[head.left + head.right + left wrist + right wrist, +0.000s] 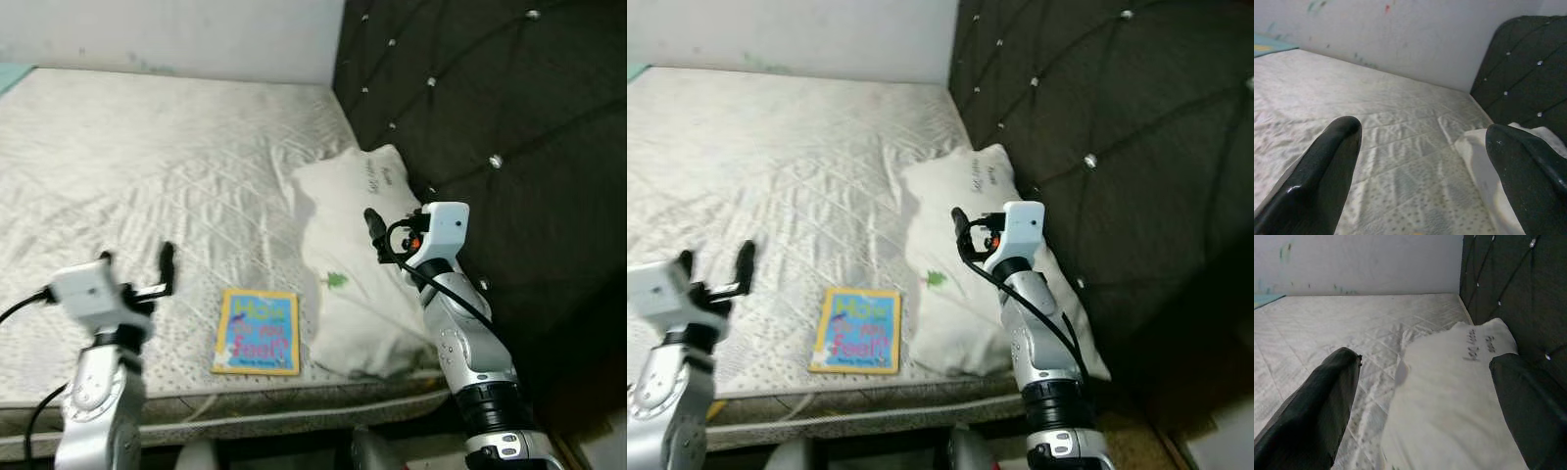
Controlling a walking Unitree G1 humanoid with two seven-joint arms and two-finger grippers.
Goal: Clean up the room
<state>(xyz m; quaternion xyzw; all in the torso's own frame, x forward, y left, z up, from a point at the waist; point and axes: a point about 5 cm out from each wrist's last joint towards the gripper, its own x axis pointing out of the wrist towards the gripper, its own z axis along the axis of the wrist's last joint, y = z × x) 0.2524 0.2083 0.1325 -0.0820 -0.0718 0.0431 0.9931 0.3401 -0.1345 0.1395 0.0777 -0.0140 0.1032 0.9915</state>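
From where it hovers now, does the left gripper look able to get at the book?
Probably yes. The left gripper, fingers open, hovers over the bare mattress just to the left of the book. The book lies flat near the bed's front edge, and nothing stands between the two; the pillow is on its far side.

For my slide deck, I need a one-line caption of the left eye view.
Both open pincers, left pincer and right pincer, hover above a quilted white mattress holding a yellow-and-blue picture book beside a white pillow.

The mattress point(147, 147) lies bare toward the wall; near its front edge a book point(257, 332) lies beside a pillow point(358, 264) that rests against the headboard point(509, 127).
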